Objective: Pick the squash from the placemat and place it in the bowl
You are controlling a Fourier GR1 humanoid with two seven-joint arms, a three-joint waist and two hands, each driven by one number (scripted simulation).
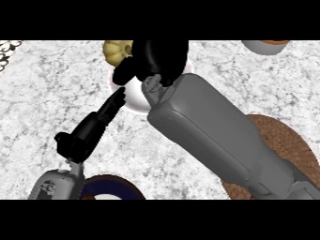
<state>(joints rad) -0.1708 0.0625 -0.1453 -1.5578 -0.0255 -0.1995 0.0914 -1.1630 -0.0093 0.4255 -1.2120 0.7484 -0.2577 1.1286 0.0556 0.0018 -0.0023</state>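
- While the right hand (152, 58) hangs over the white bowl (136, 107), its fingers are curled round the yellow squash (117, 49), which shows at the hand's left side, above the bowl's far rim.
- The brown placemat (297, 145) lies well apart at lower right, partly under the right forearm; the squash is off it.
- The left hand (93, 126) reaches up from lower left with fingers straight, tips touching or just beside the bowl's near-left edge; it grips nothing.
- Judgement: the step in hand is the release. The squash sits toward the far rim, so centre it over the bowl and lower it before the fingers part.
- A dark blue dish (114, 186) shows at the bottom edge; another white vessel (262, 47) sits at upper right.
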